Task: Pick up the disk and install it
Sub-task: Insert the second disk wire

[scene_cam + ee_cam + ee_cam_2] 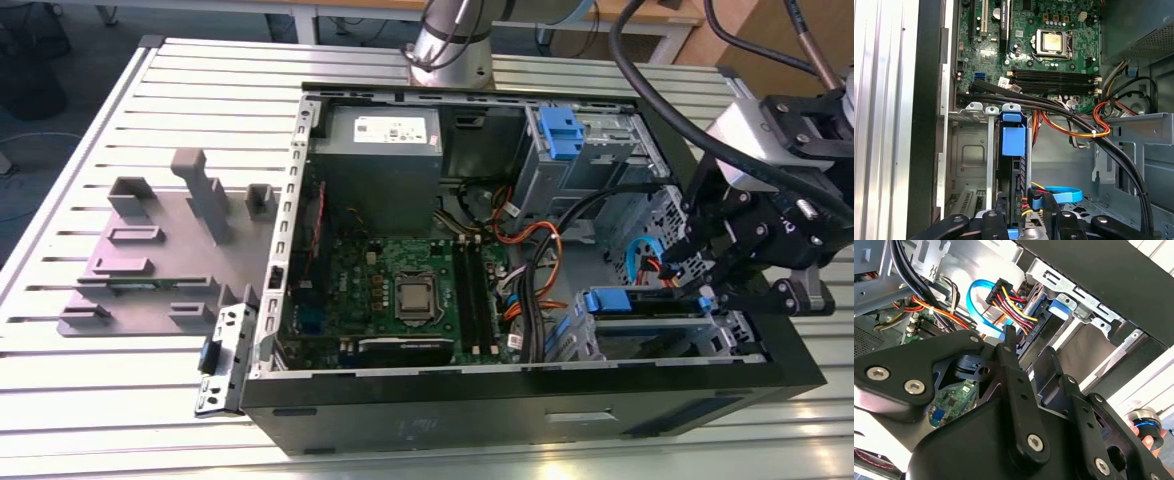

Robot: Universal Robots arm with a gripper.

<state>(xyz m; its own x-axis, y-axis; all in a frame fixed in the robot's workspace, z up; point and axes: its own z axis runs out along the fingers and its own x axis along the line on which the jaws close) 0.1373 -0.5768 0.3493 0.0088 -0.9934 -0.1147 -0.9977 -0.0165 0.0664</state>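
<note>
The disk (1014, 142) stands edge-on in the metal drive cage (974, 112) of the open computer case, its blue carrier tab pointing toward the motherboard. In the exterior view the disk's blue carrier (625, 302) shows in the lower bay at the case's right. My black gripper (703, 292) hangs at the right end of that bay. In the first wrist view the gripper (1019, 210) straddles the disk's rear end, where a blue cable and red-yellow wires lie. In the second wrist view the gripper (1030, 347) points into the cage beside the wired connector (1004, 295).
The motherboard (400, 290) and the grey power-supply box (380, 150) fill the case's left part. Another blue carrier (561, 130) sits in the upper bay. Black cables (1094, 135) cross near the cage. A grey plastic stand (147, 250) lies left of the case. A person's fingertips (1154, 442) touch a round blue-ringed object.
</note>
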